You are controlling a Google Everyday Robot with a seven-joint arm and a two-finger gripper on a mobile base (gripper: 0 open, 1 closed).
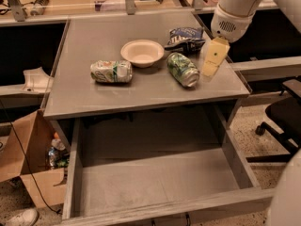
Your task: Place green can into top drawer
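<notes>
The green can (182, 68) lies on its side on the right part of the grey tabletop (94, 95), its silver end towards the front. My gripper (214, 56), pale yellow under the white arm, hangs just to the right of the can, close to it and near the table's right edge. It holds nothing that I can see. The top drawer (155, 182) stands pulled out below the tabletop, with a flat grey bottom and nothing in it.
A paler white-and-green can (111, 71) lies on the left of the tabletop. A white bowl (142, 52) and a blue chip bag (186, 36) sit behind the green can. A cardboard box (28, 173) stands on the floor at left, an office chair (282, 117) at right.
</notes>
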